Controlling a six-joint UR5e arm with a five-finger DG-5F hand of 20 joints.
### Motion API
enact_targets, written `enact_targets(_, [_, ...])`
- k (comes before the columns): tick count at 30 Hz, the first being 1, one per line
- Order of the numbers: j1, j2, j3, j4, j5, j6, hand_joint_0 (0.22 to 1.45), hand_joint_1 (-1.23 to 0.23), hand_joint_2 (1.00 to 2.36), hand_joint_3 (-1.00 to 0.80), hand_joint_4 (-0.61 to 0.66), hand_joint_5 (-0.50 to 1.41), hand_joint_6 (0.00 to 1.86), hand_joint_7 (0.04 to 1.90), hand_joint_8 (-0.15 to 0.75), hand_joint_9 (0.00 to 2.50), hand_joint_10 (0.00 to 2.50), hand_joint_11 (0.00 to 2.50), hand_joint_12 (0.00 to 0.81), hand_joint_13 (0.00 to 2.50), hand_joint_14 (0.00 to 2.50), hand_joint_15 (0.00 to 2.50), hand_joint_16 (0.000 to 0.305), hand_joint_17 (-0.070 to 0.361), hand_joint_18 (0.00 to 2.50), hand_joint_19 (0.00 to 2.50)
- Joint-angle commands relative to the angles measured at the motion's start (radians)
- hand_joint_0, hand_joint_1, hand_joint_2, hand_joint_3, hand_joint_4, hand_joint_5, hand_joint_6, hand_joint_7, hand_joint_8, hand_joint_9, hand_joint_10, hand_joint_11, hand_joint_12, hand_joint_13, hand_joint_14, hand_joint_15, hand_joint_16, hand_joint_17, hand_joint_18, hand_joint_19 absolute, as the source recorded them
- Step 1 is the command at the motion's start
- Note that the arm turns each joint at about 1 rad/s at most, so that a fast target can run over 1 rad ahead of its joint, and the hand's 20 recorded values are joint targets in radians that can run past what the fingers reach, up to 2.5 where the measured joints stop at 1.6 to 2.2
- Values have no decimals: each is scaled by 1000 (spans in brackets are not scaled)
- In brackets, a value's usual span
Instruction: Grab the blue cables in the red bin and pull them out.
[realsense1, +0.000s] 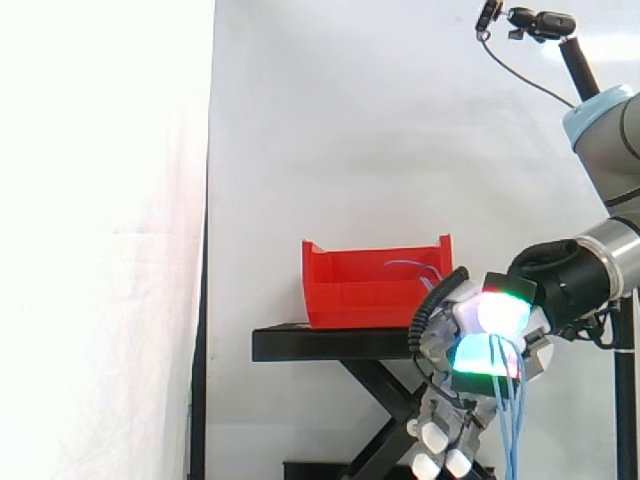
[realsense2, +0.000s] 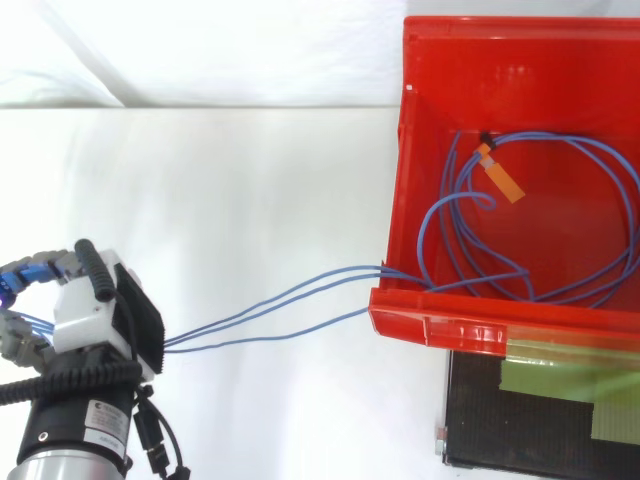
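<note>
Cables: thin, light blue, several strands. In the top view we see most of their length coiled in loose loops on the floor of the bin, with an orange tag at the far side.
Run: three strands cross the bin's left wall at its near corner and stretch left, close together, to the hand.
Bin: red, open-topped, on the black stand.
Hand: well left of the bin from above; from the side, right of it, about level with the stand's top.
Grip: we see fingers curled about the strands, pads green and white. The cables seem pinched there, though the pads hide the contact. Strands hang straight down below the hand.
</note>
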Motion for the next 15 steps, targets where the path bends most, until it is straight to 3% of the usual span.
enact_targets(1, [10, 0, -1, -10, 12, 31, 900, -840, 1000, -1000, 97, 807, 900, 415, 264, 686, 13, 352, 332, 410, 7, 180, 47, 106, 367, 420])
enact_targets(8, [22, 0, -1, -30, 20, 63, 899, -840, 1000, -1000, 98, 810, 897, 410, 265, 690, 13, 356, 332, 410, 7, 180, 47, 106, 371, 419])
enact_targets(15, [34, 0, -1, -65, 34, 172, 901, -841, 1000, -1000, 89, 811, 892, 419, 263, 773, 19, 462, 331, 465, 9, 232, 47, 105, 397, 446])
